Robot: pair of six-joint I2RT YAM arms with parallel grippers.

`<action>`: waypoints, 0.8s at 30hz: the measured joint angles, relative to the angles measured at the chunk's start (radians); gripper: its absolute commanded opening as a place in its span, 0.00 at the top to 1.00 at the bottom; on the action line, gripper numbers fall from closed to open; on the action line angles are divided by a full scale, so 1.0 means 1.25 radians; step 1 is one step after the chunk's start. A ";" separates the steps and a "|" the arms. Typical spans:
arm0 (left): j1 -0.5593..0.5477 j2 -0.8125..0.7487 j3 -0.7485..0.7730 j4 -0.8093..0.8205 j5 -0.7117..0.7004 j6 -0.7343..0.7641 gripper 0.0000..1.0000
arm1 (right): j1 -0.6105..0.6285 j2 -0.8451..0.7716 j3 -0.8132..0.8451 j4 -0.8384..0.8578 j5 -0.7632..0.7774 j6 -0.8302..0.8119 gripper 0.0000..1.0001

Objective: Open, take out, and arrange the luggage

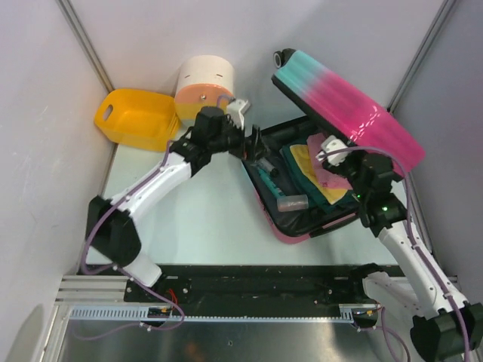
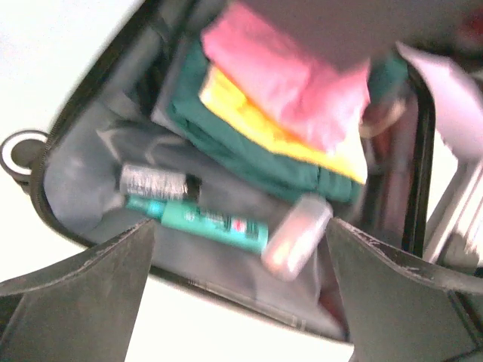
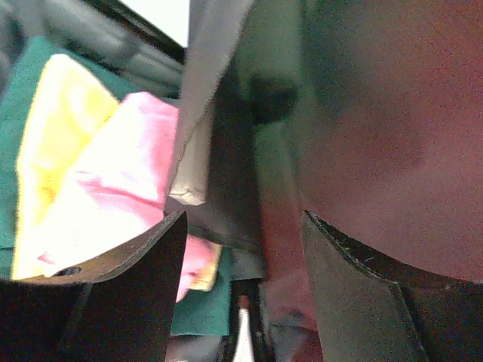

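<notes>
The luggage lies open at the right of the table. Its teal-to-pink lid [image 1: 347, 98] is raised over the black-lined base [image 1: 283, 219]. Inside are folded pink [image 2: 294, 90], yellow [image 2: 256, 124] and green [image 2: 226, 147] cloths, a teal tube [image 2: 200, 219], a clear capped bottle [image 2: 296, 235] and a silver-black item [image 2: 158, 182]. My left gripper [image 1: 253, 143] is open and empty at the base's left rim, over the tube and bottle [image 2: 241, 234]. My right gripper [image 1: 336, 154] is open under the raised lid, beside the pink cloth [image 3: 113, 173]; the lid's inner side [image 3: 392, 113] fills its right.
A yellow plastic basket [image 1: 136, 117] and a cream-orange round drawer box [image 1: 205, 83] stand at the back left, close behind my left arm. Grey walls close in on both sides. A suitcase wheel [image 2: 16, 151] shows at the base's corner.
</notes>
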 measured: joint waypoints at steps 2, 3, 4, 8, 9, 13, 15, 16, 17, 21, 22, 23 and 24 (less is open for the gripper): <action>-0.002 -0.066 -0.078 -0.002 0.050 0.088 0.00 | -0.070 -0.010 0.011 0.007 -0.037 -0.002 0.32; -0.005 -0.103 -0.125 0.003 0.070 0.136 0.00 | -0.098 -0.012 0.015 0.011 -0.057 -0.003 0.32; -0.012 -0.139 -0.168 -0.001 0.082 0.179 0.01 | -0.117 -0.011 0.017 0.013 -0.071 -0.002 0.32; -0.068 -0.207 -0.280 -0.003 0.083 0.280 0.05 | -0.166 -0.005 0.018 0.017 -0.121 -0.003 0.30; -0.078 -0.204 -0.290 -0.002 0.074 0.282 0.05 | -0.171 -0.003 0.018 0.018 -0.130 -0.003 0.30; -0.101 -0.153 -0.340 0.010 0.049 0.234 0.02 | -0.182 0.002 0.018 0.018 -0.141 -0.003 0.30; -0.098 -0.124 -0.367 0.021 0.051 0.182 0.01 | -0.183 0.002 0.018 0.018 -0.145 -0.003 0.29; -0.096 -0.110 -0.380 0.031 0.054 0.152 0.01 | -0.185 0.002 0.018 0.018 -0.147 -0.003 0.29; -0.096 -0.097 -0.389 0.042 0.056 0.121 0.02 | -0.186 0.003 0.018 0.018 -0.147 -0.005 0.29; -0.093 -0.052 -0.389 0.087 0.087 0.035 0.07 | -0.204 0.019 0.018 0.045 -0.148 -0.017 0.29; -0.093 -0.033 -0.379 0.097 0.106 0.017 0.09 | -0.215 0.027 0.018 0.058 -0.151 -0.019 0.29; -0.093 -0.019 -0.371 0.103 0.118 0.008 0.10 | -0.224 0.032 0.018 0.066 -0.152 -0.021 0.29; -0.093 -0.001 -0.356 0.107 0.132 -0.004 0.14 | -0.236 0.038 0.018 0.076 -0.153 -0.023 0.29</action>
